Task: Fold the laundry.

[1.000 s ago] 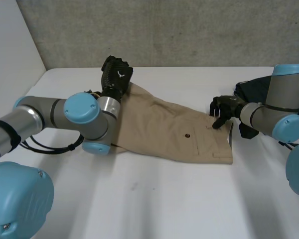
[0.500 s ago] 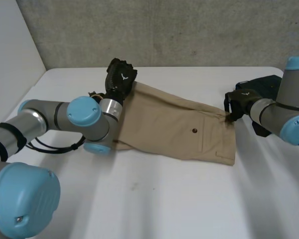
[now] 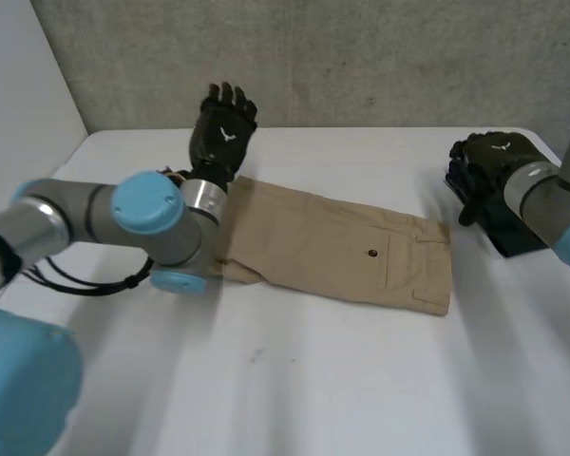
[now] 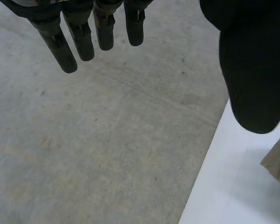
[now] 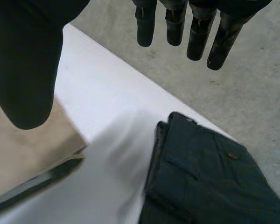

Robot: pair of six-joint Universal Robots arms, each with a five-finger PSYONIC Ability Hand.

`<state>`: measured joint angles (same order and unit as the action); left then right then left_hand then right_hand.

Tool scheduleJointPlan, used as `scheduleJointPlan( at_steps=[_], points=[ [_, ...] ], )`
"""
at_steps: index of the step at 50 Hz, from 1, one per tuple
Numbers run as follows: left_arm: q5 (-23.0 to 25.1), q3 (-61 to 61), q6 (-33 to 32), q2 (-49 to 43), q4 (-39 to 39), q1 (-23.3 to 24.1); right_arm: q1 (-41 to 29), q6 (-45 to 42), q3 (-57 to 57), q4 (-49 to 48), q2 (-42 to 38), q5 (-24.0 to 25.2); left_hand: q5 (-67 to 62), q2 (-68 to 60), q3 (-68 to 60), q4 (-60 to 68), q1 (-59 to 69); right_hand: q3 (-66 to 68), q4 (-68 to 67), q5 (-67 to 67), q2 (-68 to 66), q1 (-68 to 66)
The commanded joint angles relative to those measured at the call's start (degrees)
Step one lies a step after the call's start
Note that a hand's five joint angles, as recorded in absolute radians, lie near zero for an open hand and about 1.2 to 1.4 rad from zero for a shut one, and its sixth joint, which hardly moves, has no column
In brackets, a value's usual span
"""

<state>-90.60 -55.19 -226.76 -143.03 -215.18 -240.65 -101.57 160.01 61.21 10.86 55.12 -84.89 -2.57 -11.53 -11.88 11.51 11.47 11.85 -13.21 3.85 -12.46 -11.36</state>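
1. the khaki shorts [image 3: 332,252] lie flat on the white tabletop [image 3: 313,380], already doubled lengthwise into one long band. neither robot hand touches them.
2. the shorts' long axis runs from the leg end near the left arm across to the waistband end [image 3: 440,266] near the right arm. a small dark button [image 3: 373,254] on the back pocket sits towards the waistband end.
3. the left robot hand [image 3: 221,133] hovers just beyond the shorts' leg end, on their far side. it is empty, and its fingers [image 4: 84,37] are straight and spread wide. in its wrist view a corner of khaki shows beside the thumb.
4. the right robot hand [image 3: 483,163] is off the waistband end, apart from the shorts, above a dark garment [image 5: 200,177] folded just beside them. it is empty too, with its fingers [image 5: 196,37] straight and relaxed.
5. as i judge it, the next fold turns on that long axis: one short end has to travel along it to meet the other. each robot hand is close to its own end of the shorts, and the left looks slightly nearer to the cloth.
6. the khaki is a smooth, fairly stiff woven cloth, nearly wrinkle-free, with stitched pocket seams and a thicker waistband. it should crease cleanly, though the layers may slide apart if pinched at one corner only.
7. the dark garment is a thick, squared stack with a flapped pocket.
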Motion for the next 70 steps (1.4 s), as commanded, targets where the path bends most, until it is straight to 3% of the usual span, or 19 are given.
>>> scheduleJointPlan(
  at_steps=[1,7,13,26,35,38,40,46,51,58,63,70],
  points=[
    [-1.34,-16.94,9.39,13.38,0.73,-0.25,-0.12,0.12,17.52,-1.45,7.98,2.62,2.57,1.53,1.88,-1.51,-1.47,-1.85,3.21,-3.85,2.46,1.36],
    [-1.16,-30.73,19.58,22.43,1.26,-0.08,-0.38,0.74,30.7,-10.13,10.53,3.76,2.02,0.98,1.33,-0.96,-0.92,-0.45,1.82,-2.45,1.06,-0.04],
    [-1.25,-37.08,23.47,26.93,3.71,-0.08,-0.47,1.88,35.12,-17.27,10.36,4.03,1.01,-0.03,0.33,0.05,0.09,6.63,-5.26,4.62,-6.02,-7.12],
    [-2.13,-41.66,24.26,29.22,5.48,-0.17,-0.56,3.54,34.33,-20.88,5.97,7.19,1.01,-0.03,0.32,0.05,0.09,25.3,-23.93,23.3,-24.69,-25.79],
    [-2.92,-41.75,24.35,29.3,5.56,0.01,-1.26,6.1,32.57,-20.88,4.21,7.37,1.01,-0.03,0.32,0.05,0.09,31.02,-29.65,29.02,-30.41,-31.51],
    [-2.92,-41.84,24.35,29.48,5.56,0.01,-1.26,6.01,31.96,-21.06,3.33,7.37,1.01,-0.03,0.32,0.05,0.09,46.46,-45.09,44.45,-45.85,-46.95],
    [-2.92,-41.84,24.35,29.48,5.56,0.1,-1.26,5.75,31.6,-20.8,2.98,7.37,1.01,-0.03,0.32,0.05,0.09,68.01,-66.65,66.01,-67.4,-68.5],
    [-3.01,-42.8,24.26,30.62,5.56,0.1,-0.73,4.26,31.95,-20.09,4.12,6.58,1.18,0.14,0.49,-0.12,-0.08,68.15,-66.79,66.15,-67.54,-68.64],
    [-2.92,-44.3,24.26,32.82,5.56,0.01,0.67,-3.11,32.3,-17.73,9.21,6.49,1.35,0.31,0.66,-0.29,-0.25,68.15,-66.79,66.15,-67.54,-68.64],
    [-2.92,-46.4,24.26,35.63,5.65,-0.34,5.07,-24.29,28.89,-13.5,11.06,3.77,1.69,0.64,1.0,-0.63,-0.58,68.15,-66.79,66.15,-67.54,-68.64],
    [-2.92,-47.11,24.17,36.42,5.74,-1.04,-3.07,-32.38,19.86,-13.06,10.36,-1.32,1.85,0.81,1.16,-0.79,-0.75,68.15,-66.79,66.15,-67.54,-68.64],
    [-2.92,-47.02,24.17,36.95,5.57,-1.92,-13.64,-33.36,8.41,-12.89,5.18,-0.81,2.02,0.98,1.33,-0.96,-0.92,68.15,-66.79,66.15,-67.54,-68.64]
  ],
)
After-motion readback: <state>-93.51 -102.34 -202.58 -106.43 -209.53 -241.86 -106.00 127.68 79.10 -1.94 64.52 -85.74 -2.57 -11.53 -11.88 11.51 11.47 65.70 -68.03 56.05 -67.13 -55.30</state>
